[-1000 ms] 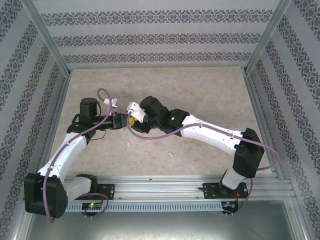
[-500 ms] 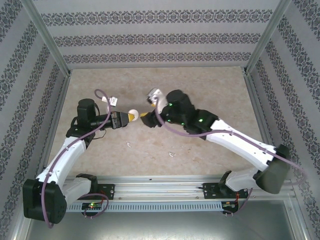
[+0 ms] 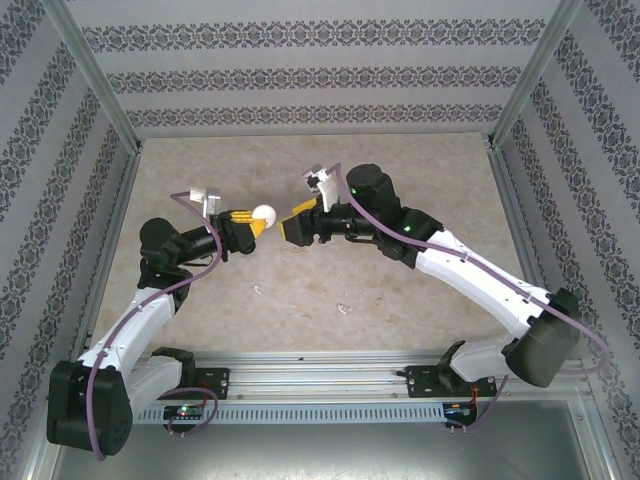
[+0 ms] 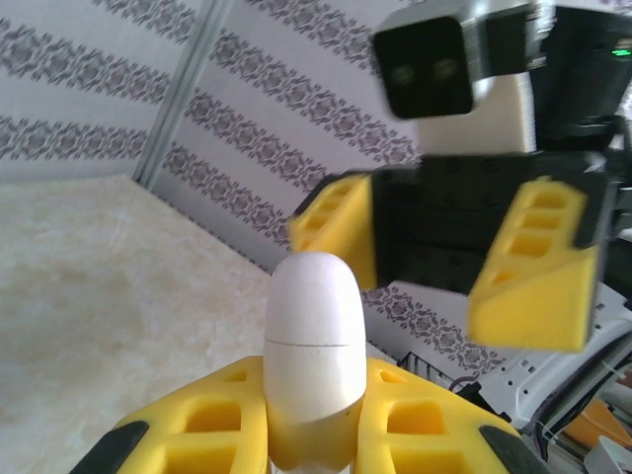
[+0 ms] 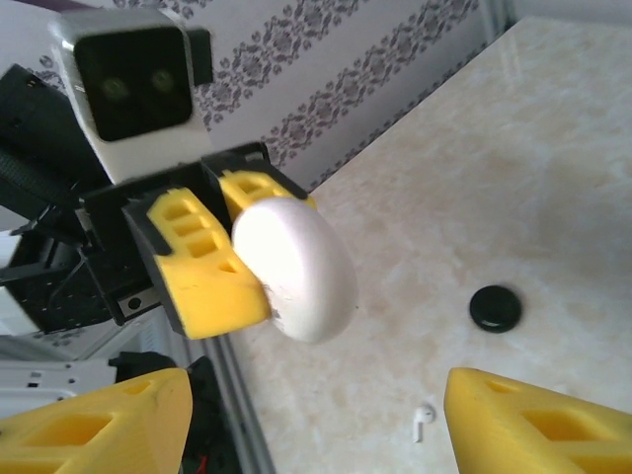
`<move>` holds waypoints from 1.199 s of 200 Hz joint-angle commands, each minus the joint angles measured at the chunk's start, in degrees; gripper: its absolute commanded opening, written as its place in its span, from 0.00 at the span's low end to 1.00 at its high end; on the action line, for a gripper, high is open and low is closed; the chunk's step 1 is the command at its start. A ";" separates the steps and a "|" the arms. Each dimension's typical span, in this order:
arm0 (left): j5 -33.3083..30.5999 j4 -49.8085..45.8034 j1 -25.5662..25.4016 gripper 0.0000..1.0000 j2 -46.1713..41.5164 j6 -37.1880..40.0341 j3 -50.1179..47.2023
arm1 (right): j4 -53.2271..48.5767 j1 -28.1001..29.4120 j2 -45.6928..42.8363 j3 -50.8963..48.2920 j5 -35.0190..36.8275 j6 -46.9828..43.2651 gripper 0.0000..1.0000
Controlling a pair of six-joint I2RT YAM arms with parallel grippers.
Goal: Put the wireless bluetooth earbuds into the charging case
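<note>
My left gripper [image 3: 258,222] is shut on a white charging case [image 3: 264,212], lifted above the table with its lid closed and its seam showing [image 4: 314,341]. My right gripper [image 3: 290,228] stands open, facing the case across a small gap with nothing between its fingers [image 5: 538,425]. In the left wrist view the right gripper [image 4: 439,286] hangs just beyond the case. Two white earbuds lie on the table below, one [image 3: 257,290] to the left and one [image 3: 343,308] to the right. The right wrist view shows one earbud [image 5: 423,422].
A black round case [image 5: 494,307] lies closed on the marble tabletop [image 3: 400,180] beyond the white earbud. Patterned walls and metal posts [image 3: 95,80] enclose the table on three sides. The arm bases sit on the rail [image 3: 330,375] at the near edge.
My right gripper has opened and drawn back to the right, away from the case. The left gripper has kept hold of the case and raised it slightly toward the far side.
</note>
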 commanded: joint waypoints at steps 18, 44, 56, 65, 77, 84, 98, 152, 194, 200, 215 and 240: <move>4.04 17.00 -0.43 0.06 0.86 -6.00 -1.28 | 2.54 -0.19 2.88 2.92 -6.34 2.45 0.67; 4.90 20.67 -0.83 0.03 2.41 -8.51 -1.48 | 3.98 -0.28 4.15 3.02 -6.36 3.62 0.65; 4.91 22.19 -0.88 0.02 3.01 -9.25 -1.75 | 4.86 -0.44 4.40 3.03 -6.39 4.30 0.65; 4.95 22.61 -0.91 0.02 3.39 -9.57 -1.85 | 5.43 -0.67 4.64 3.12 -6.56 4.90 0.65; 5.14 22.52 -1.01 0.02 3.65 -9.60 -1.86 | 6.36 -1.00 4.65 3.07 -6.99 5.85 0.65; 5.40 22.41 -1.09 0.01 3.86 -9.58 -1.90 | 7.02 -1.20 4.65 3.03 -7.47 6.36 0.65; 5.77 22.32 -1.20 0.01 3.97 -9.67 -1.87 | 8.20 -1.58 4.65 2.81 -7.70 7.13 0.65; 6.13 23.35 -2.24 0.00 5.08 -10.53 -2.55 | 11.70 -5.07 5.05 2.33 -5.54 13.00 0.62; 5.88 24.22 -2.21 0.00 4.59 -11.85 -2.95 | 13.40 -7.97 4.39 1.26 -2.29 16.76 0.62; 5.64 23.21 -2.17 0.00 4.10 -11.39 -3.01 | 13.92 -8.10 4.26 1.06 -2.43 17.16 0.61; 4.88 20.19 -2.24 0.00 3.07 -9.33 -3.26 | 13.74 -8.11 3.58 0.66 -2.39 17.26 0.62; 2.37 13.10 -2.16 0.00 0.74 -3.99 -3.23 | 11.37 -8.11 1.82 -0.48 -1.37 15.84 0.62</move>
